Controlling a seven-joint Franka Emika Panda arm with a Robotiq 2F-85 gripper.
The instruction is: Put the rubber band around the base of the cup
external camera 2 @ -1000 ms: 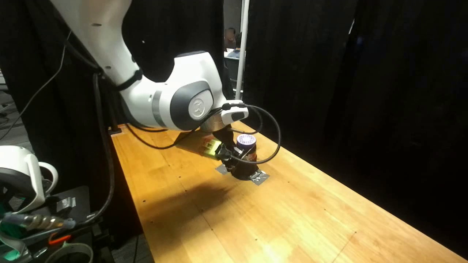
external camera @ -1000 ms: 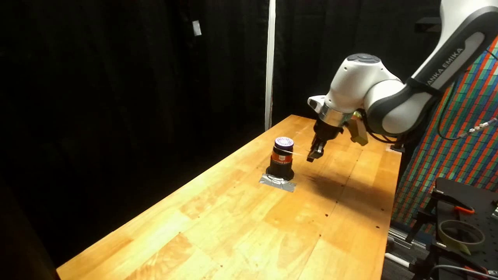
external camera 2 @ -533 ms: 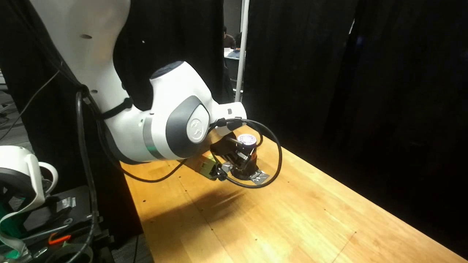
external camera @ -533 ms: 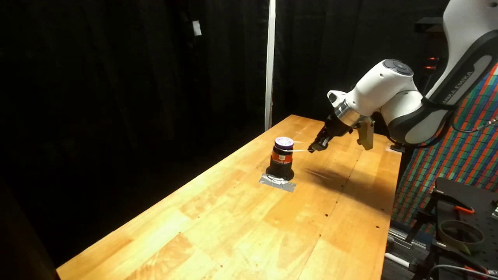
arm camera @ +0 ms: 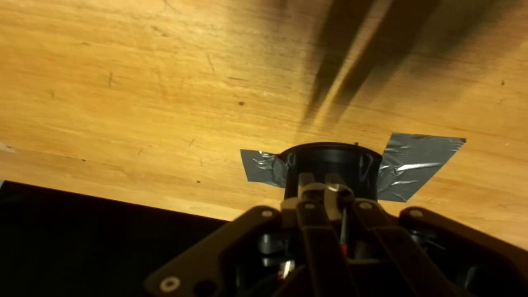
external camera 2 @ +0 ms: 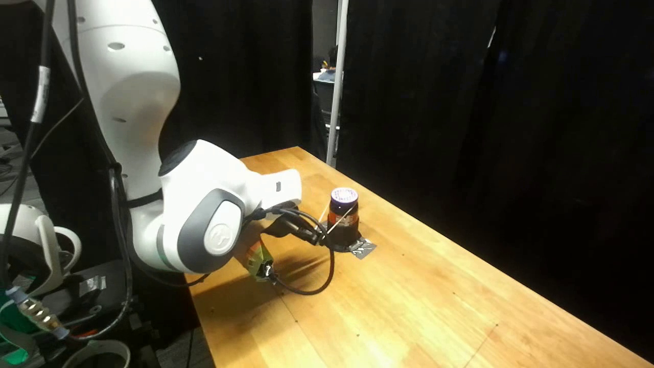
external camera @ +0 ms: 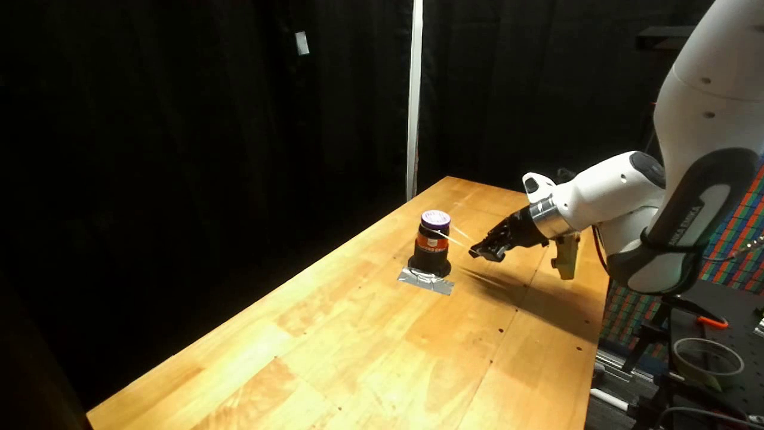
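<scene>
- The cup (external camera: 433,243) stands upright on the worktop (external camera: 358,334), toward its far end in both exterior views, with silver tape (arm camera: 416,167) touching its foot on either side.
- A rubber band (external camera: 457,241) runs taut from the cup's upper part, just below the purple-and-white top, to the claw (arm camera: 320,181), which sits right of the cup in an exterior view.
- The claw is clenched on the band at its tips, its jaws almost together; it hangs above the worktop, apart from the cup.
- A black cable (external camera 2: 306,293) loops past the claw and partly covers it from over here; a yellow-green box (external camera 2: 259,260) sits under the wrist of the arm (external camera: 615,185).
- In the wrist view, the jaws hide much of the cup, leaving the black foot showing beyond them.
- Dark curtains (external camera: 209,149) hang behind, a slim pale pole (external camera: 413,101) upright against them.
- Right of the worktop, a black shelf (external camera: 737,298) carries a tape roll (external camera: 698,376) and an orange-handled tool (external camera: 712,322).
- The cup is a stubby cylinder: shiny dark neck, orange-red label, flared black foot.
- The worktop is glossy blond wood, patched in darker planks and dotted with small dark spots.
- The tape is creased and metallic; the band, thin and pale; the arm, smooth white shells with grey covers.
</scene>
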